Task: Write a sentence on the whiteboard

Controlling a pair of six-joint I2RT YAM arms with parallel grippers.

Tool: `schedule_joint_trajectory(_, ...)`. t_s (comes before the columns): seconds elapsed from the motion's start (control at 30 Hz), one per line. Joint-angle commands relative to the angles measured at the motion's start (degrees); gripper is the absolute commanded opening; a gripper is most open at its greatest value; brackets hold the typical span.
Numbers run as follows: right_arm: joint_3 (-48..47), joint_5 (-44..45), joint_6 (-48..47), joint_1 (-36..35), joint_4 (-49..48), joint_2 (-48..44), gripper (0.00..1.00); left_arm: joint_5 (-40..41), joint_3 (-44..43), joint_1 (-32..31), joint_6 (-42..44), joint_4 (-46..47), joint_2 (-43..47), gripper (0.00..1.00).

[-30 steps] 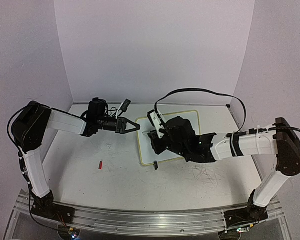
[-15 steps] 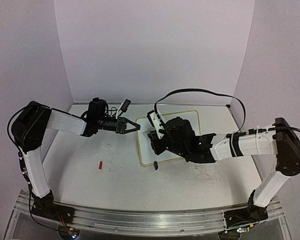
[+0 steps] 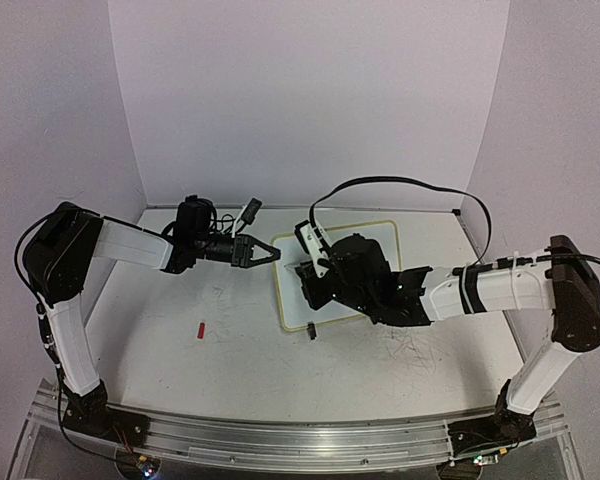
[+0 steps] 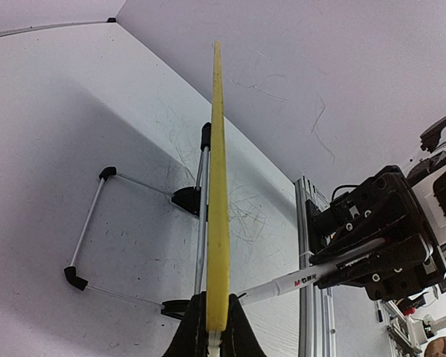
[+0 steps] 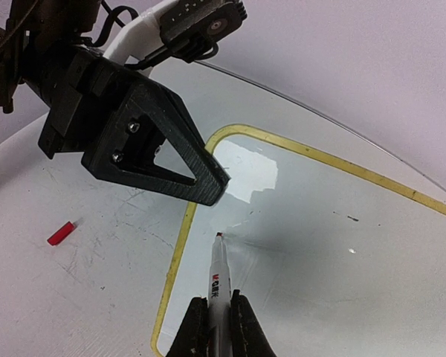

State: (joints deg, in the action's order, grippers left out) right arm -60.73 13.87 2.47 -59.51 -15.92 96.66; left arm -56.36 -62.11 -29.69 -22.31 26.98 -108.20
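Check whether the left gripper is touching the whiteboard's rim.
Touching. The left wrist view shows the left gripper shut on the whiteboard, seen edge-on, with one finger pressed against each side of its yellow rim.

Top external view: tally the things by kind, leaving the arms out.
whiteboard: 1
marker: 1
small red piece: 1
Total: 3

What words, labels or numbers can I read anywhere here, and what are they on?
"M" in red, on the pen; the print after it is too small to read.
Nothing readable on the whiteboard: only tiny specks.
Nothing readable on the table: scribbles, not words.
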Motion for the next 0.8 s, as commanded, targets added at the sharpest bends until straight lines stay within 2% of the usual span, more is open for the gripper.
schedule_joint_trajectory(0.0, 0.5, 0.6, 0.9, 0.2, -1.2, 0.5, 0.0, -1.2, 0.0, -0.6, -0.8, 0.0, 0.6, 0.0)
schedule_joint_trajectory(0.77, 3.0, -1.2, 2.8, 0.1, -1.0, 0.4, 0.0, -1.3, -0.1, -0.6, -0.8, -0.1, 0.8, 0.0)
